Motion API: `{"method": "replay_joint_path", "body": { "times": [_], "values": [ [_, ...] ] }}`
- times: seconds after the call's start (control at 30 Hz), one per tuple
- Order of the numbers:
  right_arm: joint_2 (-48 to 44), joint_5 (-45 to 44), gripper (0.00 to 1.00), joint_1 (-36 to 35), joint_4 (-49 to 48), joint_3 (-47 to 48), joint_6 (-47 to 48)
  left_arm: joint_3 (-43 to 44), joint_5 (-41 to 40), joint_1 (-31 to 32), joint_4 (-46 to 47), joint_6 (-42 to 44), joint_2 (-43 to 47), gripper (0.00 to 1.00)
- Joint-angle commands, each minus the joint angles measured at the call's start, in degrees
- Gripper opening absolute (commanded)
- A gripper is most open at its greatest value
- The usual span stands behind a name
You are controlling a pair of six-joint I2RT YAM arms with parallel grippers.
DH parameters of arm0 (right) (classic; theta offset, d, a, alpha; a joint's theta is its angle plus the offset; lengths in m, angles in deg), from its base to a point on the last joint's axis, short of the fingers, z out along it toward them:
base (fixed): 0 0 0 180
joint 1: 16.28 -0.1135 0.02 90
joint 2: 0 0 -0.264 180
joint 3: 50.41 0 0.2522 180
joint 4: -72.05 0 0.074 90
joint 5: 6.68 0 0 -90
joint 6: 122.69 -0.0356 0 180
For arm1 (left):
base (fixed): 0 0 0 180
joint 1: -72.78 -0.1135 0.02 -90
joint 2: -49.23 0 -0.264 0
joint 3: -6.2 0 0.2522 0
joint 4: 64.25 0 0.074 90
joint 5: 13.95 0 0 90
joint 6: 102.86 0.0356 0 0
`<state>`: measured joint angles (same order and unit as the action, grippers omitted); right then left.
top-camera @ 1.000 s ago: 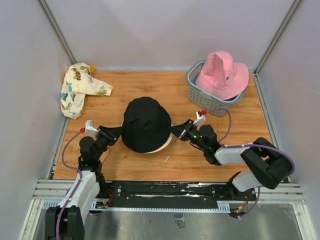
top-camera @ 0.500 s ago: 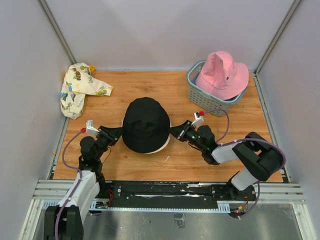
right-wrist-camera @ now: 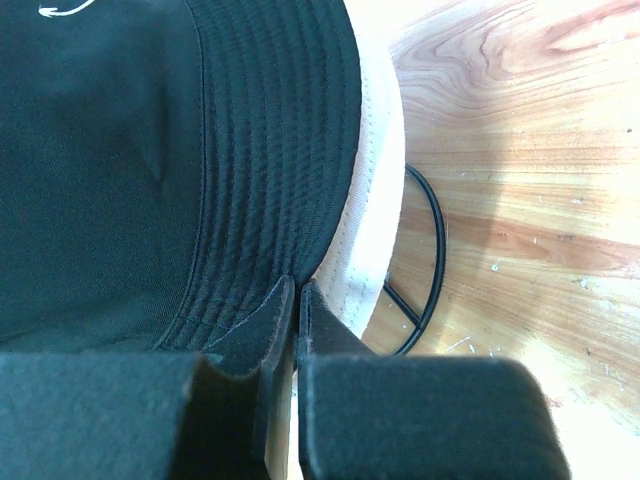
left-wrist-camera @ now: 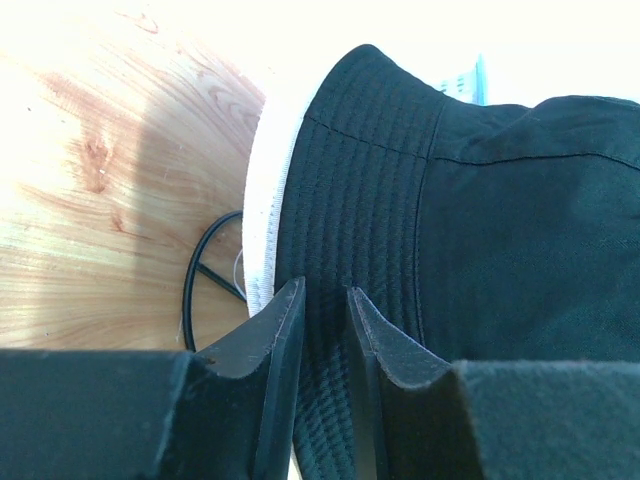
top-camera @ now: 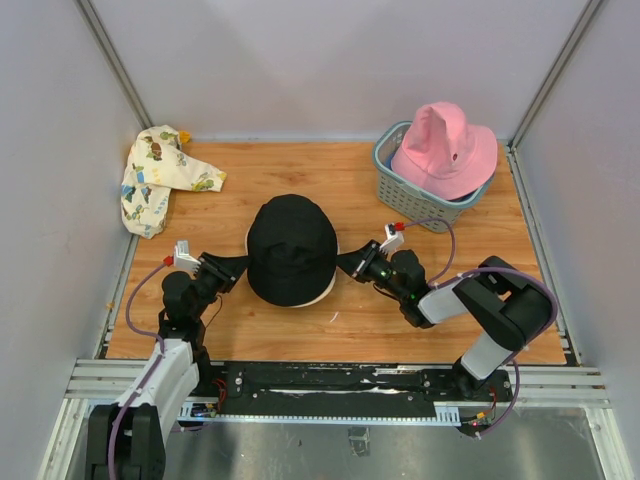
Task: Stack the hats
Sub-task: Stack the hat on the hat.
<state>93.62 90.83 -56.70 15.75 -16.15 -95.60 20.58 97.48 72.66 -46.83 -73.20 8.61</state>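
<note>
Top: black hat [top-camera: 291, 250] covered most of cream hat [top-camera: 322, 294] mid-desk [top-camera: 300, 180]; left gripper [top-camera: 236, 268] and right gripper [top-camera: 347, 262] tips hidden at brim. Left wrist: jaws slightly apart, grip unclear. Right wrist: closed at brim edge, pinch unclear.

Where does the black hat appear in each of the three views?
Top external: the black hat lies in the middle of the table.
Left wrist: the black hat fills the centre and the right side.
Right wrist: the black hat fills the left side.
Shared landmark: the cream brim showing under its edge.
</note>
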Motion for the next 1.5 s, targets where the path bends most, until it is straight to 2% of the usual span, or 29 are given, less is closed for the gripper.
{"method": "replay_joint_path", "body": {
  "times": [0.0, 0.07, 0.3, 0.47, 0.73, 0.9, 1.03, 1.27, 1.47],
  "values": [
    [0.74, -0.76, 0.01, -0.8, 4.87, -0.14, 3.14, -7.68, 0.1, 0.65, -0.34, 1.4, 0.11, 0.28],
    [-0.73, -0.97, 0.02, -0.8, 6.26, -0.03, 3.9, -7.24, -0.09, 0.65, -1.54, 1.43, 1.36, 0.29],
    [-11.6, -3.47, 0.4, -0.8, 18.09, 1.09, 9.03, -3.14, -3.62, 0.65, -13.28, 3.42, 9.93, 0.5],
    [-19.39, -5.72, 0.53, -0.88, 29.31, 2.35, 13.11, -1.24, -5.07, 0.65, -17.99, 4.07, 13.78, 0.56],
    [-32.11, -10.85, 0.59, -1.75, 48.18, 7.15, 21.44, 0.33, -4.96, 0.65, -19.57, 4.43, 14.25, 0.61],
    [-39.56, -16.71, 0.62, -1.87, 61.81, 15.0, 29.52, 1.31, -5.23, 0.65, -20.64, 5.24, 14.36, 0.63],
    [-41.96, -23.95, 0.64, -1.93, 69.92, 23.19, 39.07, 2.45, -5.51, 0.65, -21.61, 6.02, 14.43, 0.65],
    [-36.06, -38.14, 0.73, 2.08, 76.09, 40.14, 55.54, 4.65, -5.57, 0.65, -22.77, 6.98, 14.42, 0.67],
    [-28.0, -37.92, 0.73, 12.53, 73.84, 49.13, 61.21, 5.77, -5.39, 0.65, -23.45, 7.92, 14.34, 0.67]
  ]
}}
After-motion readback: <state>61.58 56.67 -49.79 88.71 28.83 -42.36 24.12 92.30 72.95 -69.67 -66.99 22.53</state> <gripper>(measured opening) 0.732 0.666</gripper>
